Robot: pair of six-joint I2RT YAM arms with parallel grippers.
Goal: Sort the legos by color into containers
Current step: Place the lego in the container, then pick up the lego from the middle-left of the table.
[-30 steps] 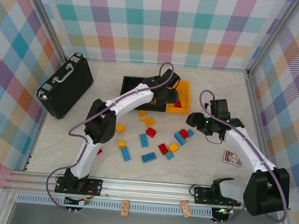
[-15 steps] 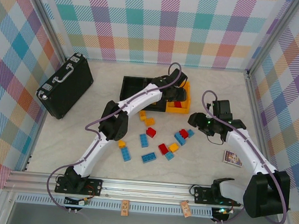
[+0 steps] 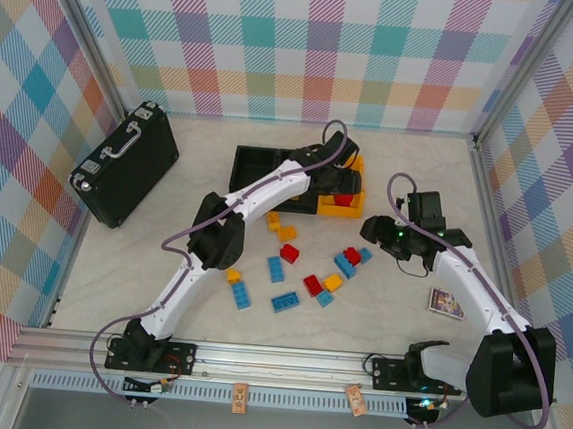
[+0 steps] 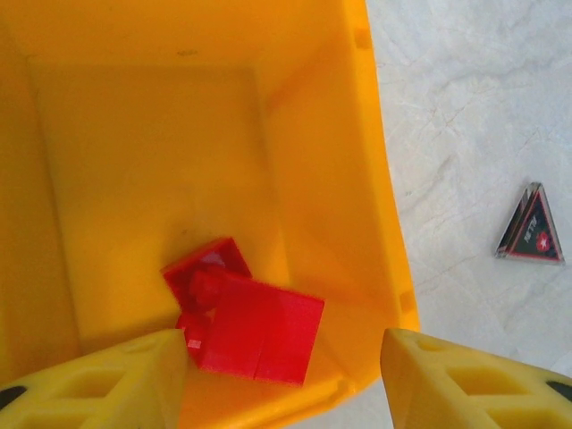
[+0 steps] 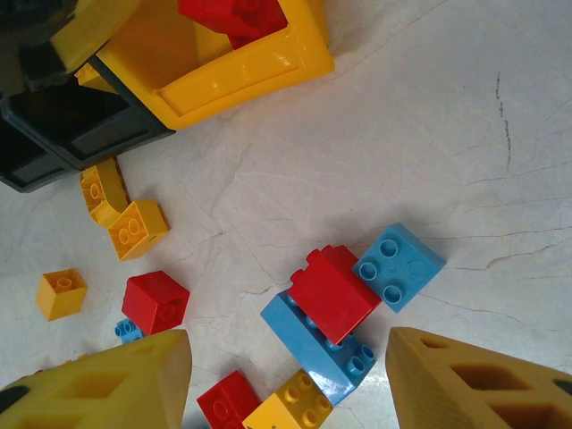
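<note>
Left claw (image 4: 284, 380) has opened over yellow bin (image 4: 322, 161); marbled table (image 4: 465, 107), plaid walls (image 3: 321, 47).

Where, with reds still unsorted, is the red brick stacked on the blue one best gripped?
From straight above, grip the red brick on the two sides clear of the light-blue brick. It sits raised on the blue brick, so the right hand should reach them.

We see bright, even overhead light, soft shadows on the tabletop (image 3: 420, 176), sheen on the yellow bin (image 5: 241, 79)
</note>
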